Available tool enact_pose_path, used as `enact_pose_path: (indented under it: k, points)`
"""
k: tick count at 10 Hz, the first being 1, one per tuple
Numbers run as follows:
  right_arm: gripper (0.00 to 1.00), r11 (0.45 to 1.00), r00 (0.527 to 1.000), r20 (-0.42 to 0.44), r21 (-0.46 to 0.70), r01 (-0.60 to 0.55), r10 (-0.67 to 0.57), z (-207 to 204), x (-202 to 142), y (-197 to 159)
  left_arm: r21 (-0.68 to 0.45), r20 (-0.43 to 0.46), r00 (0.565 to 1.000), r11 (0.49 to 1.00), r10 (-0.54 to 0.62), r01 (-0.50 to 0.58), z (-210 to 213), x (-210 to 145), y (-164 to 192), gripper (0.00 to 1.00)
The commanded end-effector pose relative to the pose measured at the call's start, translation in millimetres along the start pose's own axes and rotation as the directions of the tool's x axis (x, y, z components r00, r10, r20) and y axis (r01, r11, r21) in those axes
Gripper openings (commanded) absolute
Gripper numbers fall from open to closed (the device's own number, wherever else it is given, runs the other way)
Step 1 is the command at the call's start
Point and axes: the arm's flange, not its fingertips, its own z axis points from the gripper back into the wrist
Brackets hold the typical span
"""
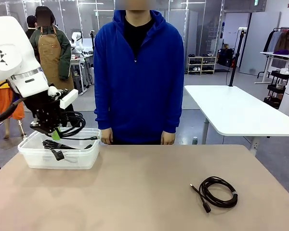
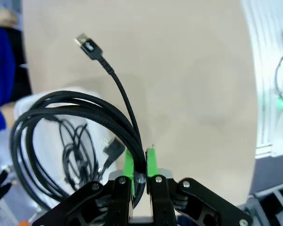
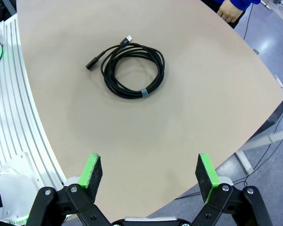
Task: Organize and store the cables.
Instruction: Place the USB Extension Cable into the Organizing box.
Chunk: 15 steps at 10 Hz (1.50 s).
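My left gripper point(image 1: 56, 132) hangs over the clear plastic bin point(image 1: 58, 161) at the table's left, shut on a coiled black cable point(image 1: 73, 123). In the left wrist view the green pads point(image 2: 151, 162) pinch that coil point(image 2: 61, 110), whose USB plug point(image 2: 87, 44) sticks up, with the bin below. Another black cable point(image 1: 58, 145) lies inside the bin. A further coiled black cable point(image 1: 216, 191) rests on the table at front right; the right wrist view shows this coil point(image 3: 132, 70) ahead of my right gripper point(image 3: 151, 173), which stands open and high above the table.
A person in a blue hoodie point(image 1: 137, 77) stands at the far edge, hands point(image 1: 167, 138) down by the table rim. A white table point(image 1: 236, 110) stands behind at right. The tan tabletop point(image 1: 135, 187) between bin and loose coil is bare.
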Motion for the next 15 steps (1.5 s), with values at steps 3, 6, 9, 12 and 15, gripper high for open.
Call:
enact_pose_path:
  k: [3,6,9,12,15]
  points:
    - [1.00,1.000,1.000,0.012,0.000,0.001,-0.001,0,0,1,-0.024,-0.005,0.985,0.985,0.172,-0.172,-12,-39,62,0.12]
    - [1.00,1.000,1.000,0.012,0.000,0.001,-0.001,0,0,1,-0.046,-0.029,0.965,0.964,0.262,-0.263,-48,-73,99,0.12]
    - [1.00,1.000,1.000,0.012,0.000,0.001,-0.001,0,0,1,-0.122,-0.017,0.942,0.934,0.336,-0.335,-98,-95,123,0.12]
    - [1.00,1.000,1.000,0.012,0.000,0.001,-0.001,0,0,1,-0.150,-0.021,0.921,0.910,0.388,-0.387,-131,-109,130,0.12]
    - [1.00,1.000,1.000,0.012,0.000,0.001,-0.001,0,0,1,-0.135,-0.001,0.920,0.912,0.391,-0.388,-132,-114,125,0.37]
